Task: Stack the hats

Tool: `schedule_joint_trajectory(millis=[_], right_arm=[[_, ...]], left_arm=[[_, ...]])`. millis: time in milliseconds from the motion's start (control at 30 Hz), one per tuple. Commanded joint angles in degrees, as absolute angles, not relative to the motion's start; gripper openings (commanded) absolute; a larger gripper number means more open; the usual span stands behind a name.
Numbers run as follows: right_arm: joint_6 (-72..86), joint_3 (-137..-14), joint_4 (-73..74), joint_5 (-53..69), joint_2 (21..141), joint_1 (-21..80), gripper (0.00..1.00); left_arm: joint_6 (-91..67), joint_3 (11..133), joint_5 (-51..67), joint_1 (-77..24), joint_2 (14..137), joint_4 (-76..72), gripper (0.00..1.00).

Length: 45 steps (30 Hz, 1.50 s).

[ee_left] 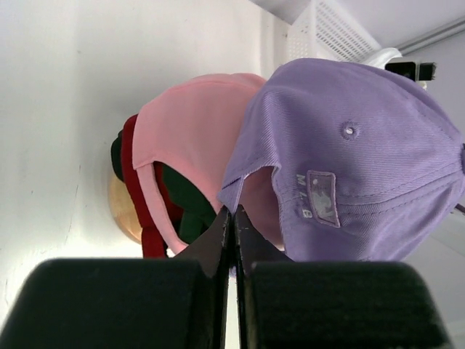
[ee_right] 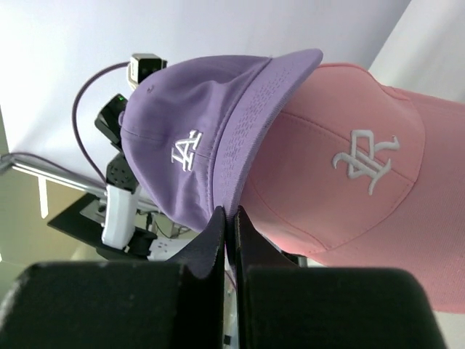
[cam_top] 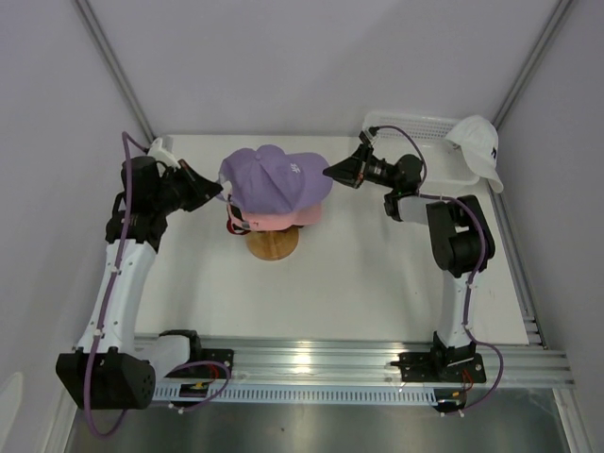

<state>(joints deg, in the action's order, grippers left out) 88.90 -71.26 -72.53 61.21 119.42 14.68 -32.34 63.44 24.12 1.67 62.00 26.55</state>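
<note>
White table [cam_top: 377, 283], lavender cap [cam_top: 274, 179] pinched between fingers [ee_left: 216, 243]

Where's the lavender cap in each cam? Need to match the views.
Top external: lavender cap just left of centre, topmost on the stack over the wooden stand.
Left wrist: lavender cap fills the right half, seen from its back.
Right wrist: lavender cap upper left, front logo showing, brim pointing right.
Shared landmark: the pink cap directly under it, also in the left wrist and right wrist views.
</note>
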Motion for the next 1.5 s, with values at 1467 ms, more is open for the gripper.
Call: schedule_joint_trajectory(millis=[1467], right_arm=[[40.0,-87.2,-1.4,39.3,133.3,18.2,0.0]], left_arm=[[-30.2,48.7,9.3,1.8,65.7,35.9,0.01]])
